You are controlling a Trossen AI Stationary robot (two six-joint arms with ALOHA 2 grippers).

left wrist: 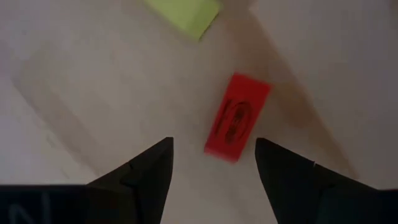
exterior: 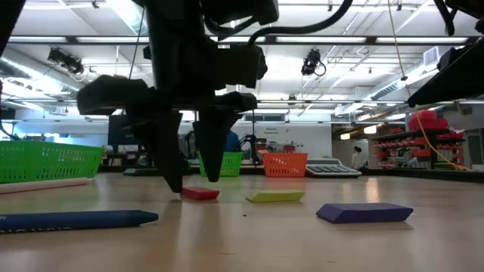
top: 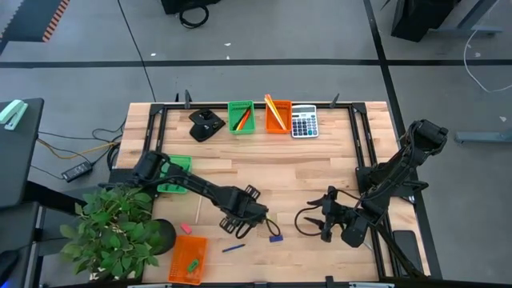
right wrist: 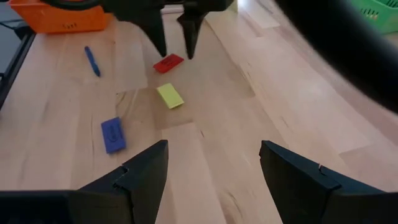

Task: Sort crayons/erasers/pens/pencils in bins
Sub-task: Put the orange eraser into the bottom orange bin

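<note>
A red eraser (left wrist: pixel 237 116) lies flat on the wooden table, with a yellow eraser (left wrist: pixel 183 14) just beyond it. My left gripper (left wrist: pixel 211 146) is open and points down over the red eraser (exterior: pixel 199 194). Its fingertips stand on either side of the eraser, close above the table (exterior: pixel 195 181), and touch nothing that I can see. A blue eraser (right wrist: pixel 112 134) and a blue pen (right wrist: pixel 92 61) lie nearby. My right gripper (right wrist: pixel 214 180) is open and empty, low over the table to the right (top: pixel 312 220).
An orange bin (top: pixel 188 260) stands at the near left and a green bin (top: pixel 172 172) under my left arm. A green bin (top: pixel 240 116), an orange bin (top: pixel 278 114) and a calculator (top: pixel 304 122) line the far edge. A pink eraser (top: pixel 186 229), a pencil (top: pixel 198 210) and a potted plant (top: pixel 120 232) are at the left.
</note>
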